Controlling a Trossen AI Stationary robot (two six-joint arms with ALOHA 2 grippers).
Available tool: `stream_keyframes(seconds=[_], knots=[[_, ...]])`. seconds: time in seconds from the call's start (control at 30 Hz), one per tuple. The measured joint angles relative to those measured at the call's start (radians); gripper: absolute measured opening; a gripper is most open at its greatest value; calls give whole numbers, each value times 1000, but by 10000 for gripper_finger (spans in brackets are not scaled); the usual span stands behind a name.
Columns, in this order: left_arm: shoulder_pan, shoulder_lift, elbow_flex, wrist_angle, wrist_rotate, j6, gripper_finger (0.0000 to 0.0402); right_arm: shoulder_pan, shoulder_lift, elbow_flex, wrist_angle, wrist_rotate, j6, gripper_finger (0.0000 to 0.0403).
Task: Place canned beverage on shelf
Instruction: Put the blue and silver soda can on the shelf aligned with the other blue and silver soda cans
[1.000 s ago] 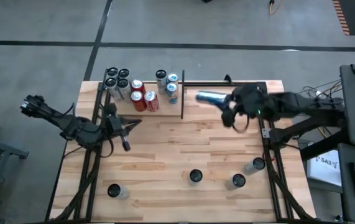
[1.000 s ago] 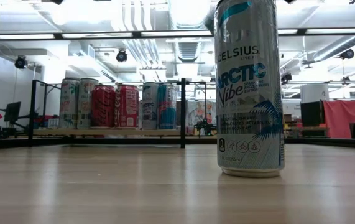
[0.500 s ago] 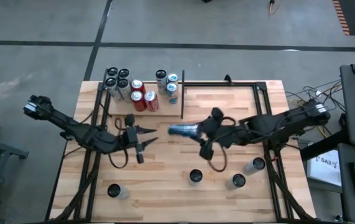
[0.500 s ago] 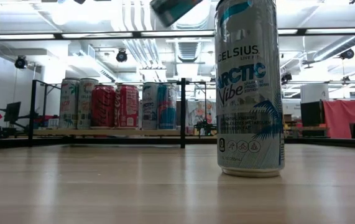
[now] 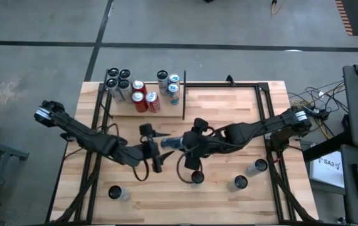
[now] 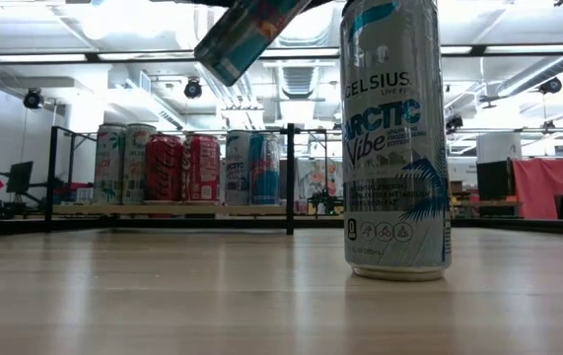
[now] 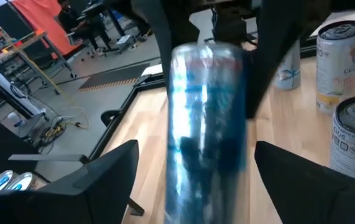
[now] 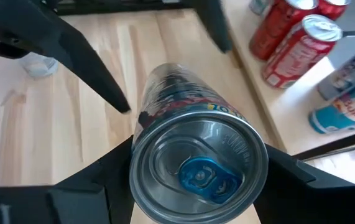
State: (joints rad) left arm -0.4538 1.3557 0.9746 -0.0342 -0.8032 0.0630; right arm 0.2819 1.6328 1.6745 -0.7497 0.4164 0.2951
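**Blue can held in mid-air between two grippers, short of the shelf**

Item 1. Blue can (image 5: 171, 143): a slim blue beverage can, held sideways above the table (image 5: 229, 113), clear of the wood. It lies in front of the shelf, off that shelf's near right corner, and well apart from it. In the low view the can (image 6: 246, 35) hangs tilted high over the tabletop.

Item 2. Right gripper (image 5: 188, 143): fingers clenched on the blue can at its lid end. The right wrist view shows the can's silver top and blue tab between the two dark fingers (image 8: 96, 180).

Item 3. Left gripper (image 5: 160, 145): fingers spread wide, one on either side of the blue can's far end, not closed on it. In the left wrist view the can (image 7: 207, 130) stands between the two fingers (image 7: 96, 180) with a gap on both sides.

Item 4. Shelf (image 5: 146, 111): pale plywood panel with black upright rods, at the table's far left. It carries a group of dark-topped cans (image 5: 118, 80) at its far left corner, three red cans (image 5: 143, 98) beside them, and pale and blue cans (image 5: 168, 84) towards its right edge.

Item 5. Loose cans (image 5: 196, 178): four stand upright along the table's near edge, well away from the shelf. One is a white Celsius can (image 6: 395, 138), close to the low camera.
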Motion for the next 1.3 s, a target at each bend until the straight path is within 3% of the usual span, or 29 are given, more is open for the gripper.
stream_keyframes(seconds=[0.1, 0.27, 0.47, 0.6, 1.13, 1.3], knots=[[-2, 41, 44, -29, 1, -23, 306, 2, 25, 36, -49, -9, 1, 230], [-83, 66, 66, -264, -15, -233, 299, 6, 40, 35, -84, -5, 27, 230], [-220, 91, 2, -189, -247, -272, 291, 8, 40, 8, -80, -6, 27, 230], [-243, 116, 0, -175, -358, -265, 290, 6, 41, 7, -47, -6, 9, 230], [-169, 131, 1, -166, -382, -290, 290, 6, 40, 7, -23, -5, -31, 230], [-150, 132, 1, -148, -262, -275, 290, 6, 41, 7, -14, 2, -39, 230]])
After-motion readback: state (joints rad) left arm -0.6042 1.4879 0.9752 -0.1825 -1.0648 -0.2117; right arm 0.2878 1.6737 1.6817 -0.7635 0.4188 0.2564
